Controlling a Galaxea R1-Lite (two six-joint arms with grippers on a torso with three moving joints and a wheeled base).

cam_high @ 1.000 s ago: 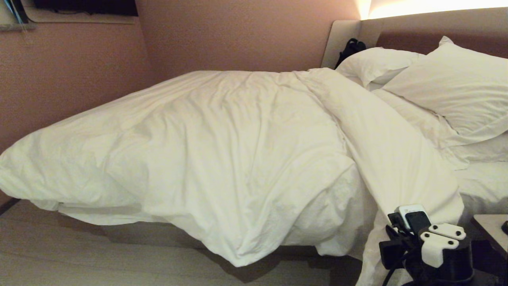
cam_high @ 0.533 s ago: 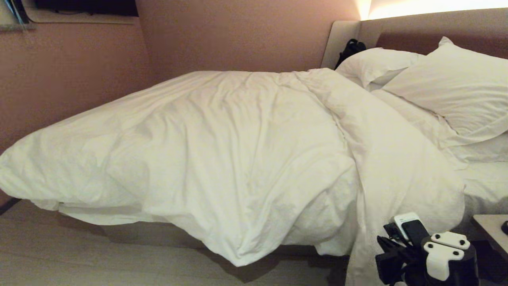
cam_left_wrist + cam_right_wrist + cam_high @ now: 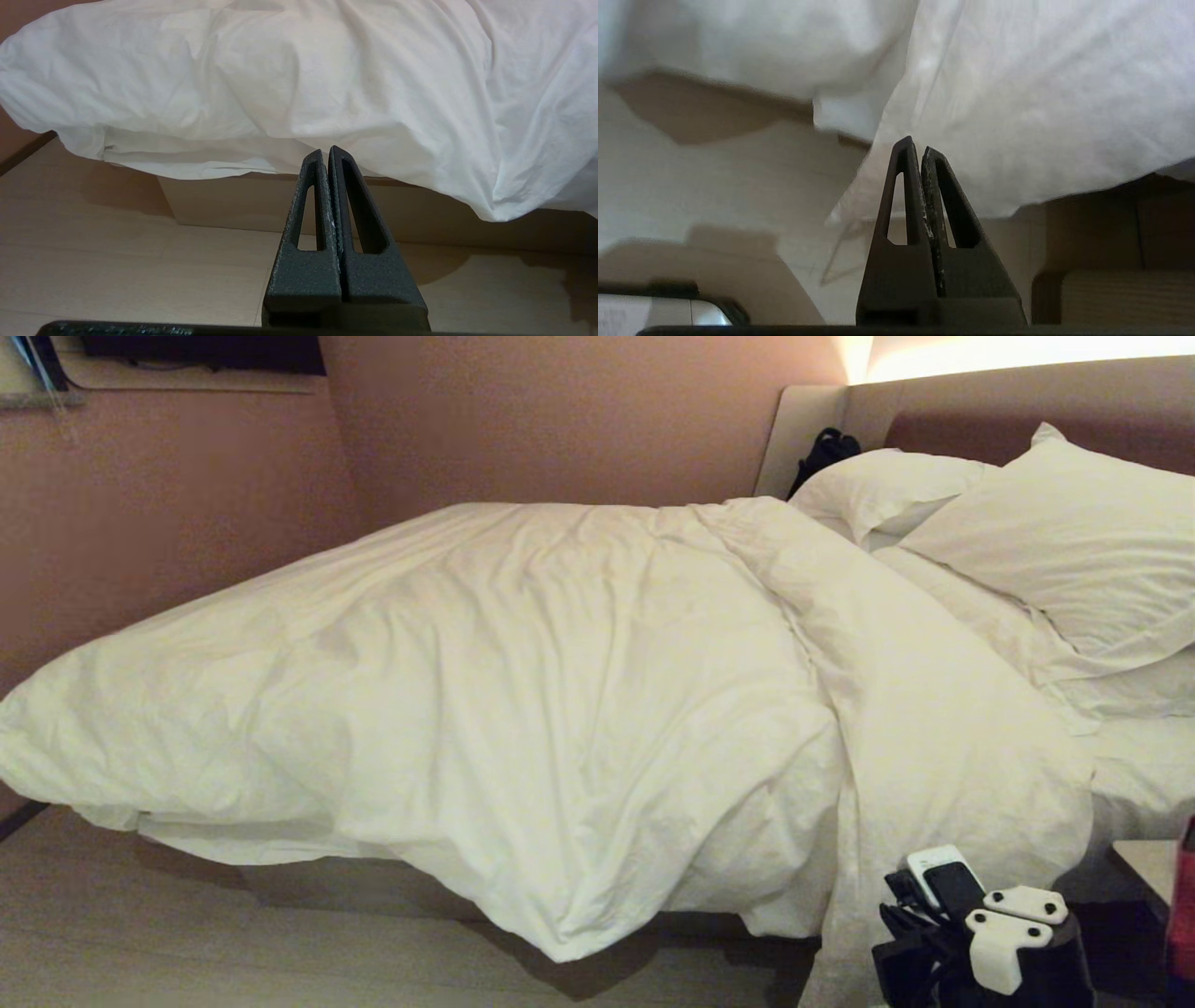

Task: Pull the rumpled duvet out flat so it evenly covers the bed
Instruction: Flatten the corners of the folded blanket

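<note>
Duvet (image 3: 560,709) bunched across bed (image 3: 1134,775), corner hanging off near side; right pincer (image 3: 916,147) closed empty near hanging duvet edge, left pincer (image 3: 325,154) closed empty, low near floor; next likely needs outward tug to flatten folds

A big puffy white quilted duvet (image 3: 523,700) lies rumpled across the wide low bed with a padded beige-and-brown headboard (image 3: 943,415), its near edge spilling over the side toward the pale wooden floor (image 3: 187,943). Two plump white pillows (image 3: 1055,537) lean against the headboard. The right arm's black-and-white wrist (image 3: 990,943) shows low at the duvet's hanging corner; its gripper is hidden
</note>
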